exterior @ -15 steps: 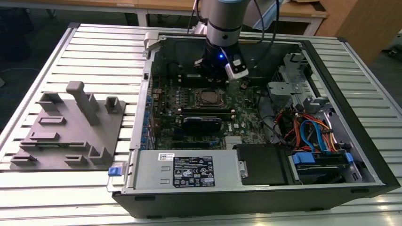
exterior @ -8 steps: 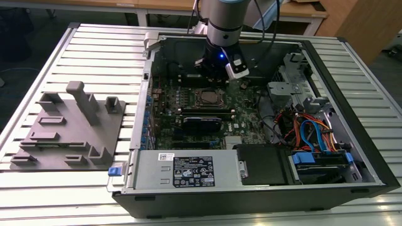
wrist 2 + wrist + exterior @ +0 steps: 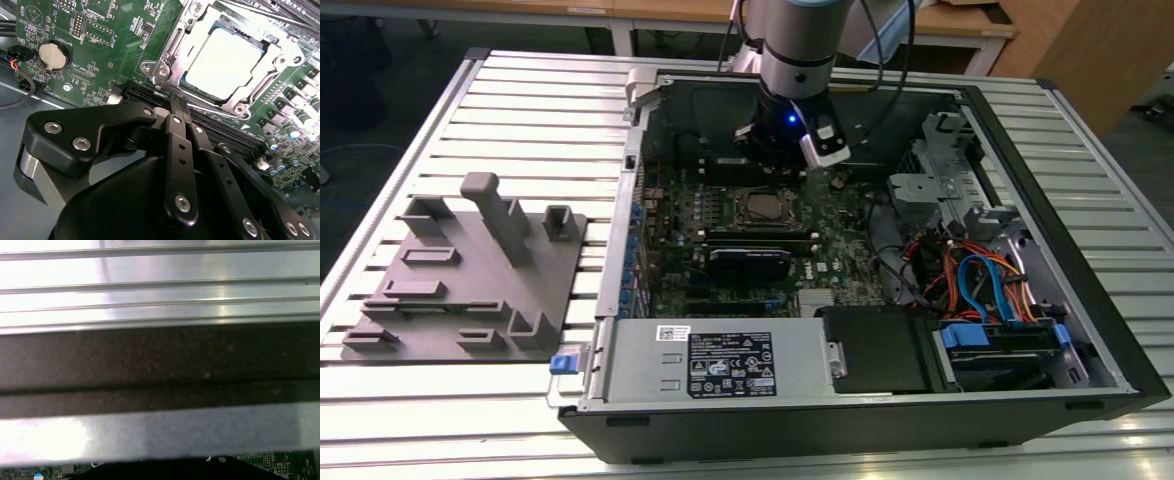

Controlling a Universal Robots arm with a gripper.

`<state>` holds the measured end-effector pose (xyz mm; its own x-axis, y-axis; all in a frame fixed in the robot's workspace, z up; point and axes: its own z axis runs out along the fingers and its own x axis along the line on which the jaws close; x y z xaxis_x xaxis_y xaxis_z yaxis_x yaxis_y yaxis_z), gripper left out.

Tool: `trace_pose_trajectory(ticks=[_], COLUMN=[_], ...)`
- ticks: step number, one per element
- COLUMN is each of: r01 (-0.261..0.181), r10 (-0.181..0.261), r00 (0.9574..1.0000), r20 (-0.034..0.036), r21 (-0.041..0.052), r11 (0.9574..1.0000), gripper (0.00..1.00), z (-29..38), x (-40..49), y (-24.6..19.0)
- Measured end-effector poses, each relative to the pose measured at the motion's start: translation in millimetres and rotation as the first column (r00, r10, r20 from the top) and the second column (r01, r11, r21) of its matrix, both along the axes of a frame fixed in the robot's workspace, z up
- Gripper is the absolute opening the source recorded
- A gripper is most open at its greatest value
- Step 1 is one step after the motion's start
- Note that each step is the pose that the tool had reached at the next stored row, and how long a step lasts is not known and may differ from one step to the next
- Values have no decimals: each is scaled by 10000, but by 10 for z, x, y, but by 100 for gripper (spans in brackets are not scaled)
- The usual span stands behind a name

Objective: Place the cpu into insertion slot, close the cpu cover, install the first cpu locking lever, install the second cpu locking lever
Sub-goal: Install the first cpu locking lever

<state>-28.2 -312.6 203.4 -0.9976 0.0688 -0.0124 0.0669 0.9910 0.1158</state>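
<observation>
White sticker sat on the grey metal box. Black claw was pinched shut, empty, tips beside the metal-frame cpu cover over the silvery square cpu.

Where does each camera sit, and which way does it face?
Exterior view: off the arm, looking down into the open computer case; the arm shows.
Second wrist view: on the wrist, looking past the gripper at the cpu.
First wrist view: on the wrist, facing the slatted table and case wall.
Shared: both wrist views catch the green board.
</observation>
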Motion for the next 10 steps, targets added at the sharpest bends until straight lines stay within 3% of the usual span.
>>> trace_pose_trajectory(ticks=[10], r01=[-2], r10=[2], r00=[10000], r20=[0], r21=[-9], r11=[10000], gripper=[10], z=[-1], x=[3], y=[0])
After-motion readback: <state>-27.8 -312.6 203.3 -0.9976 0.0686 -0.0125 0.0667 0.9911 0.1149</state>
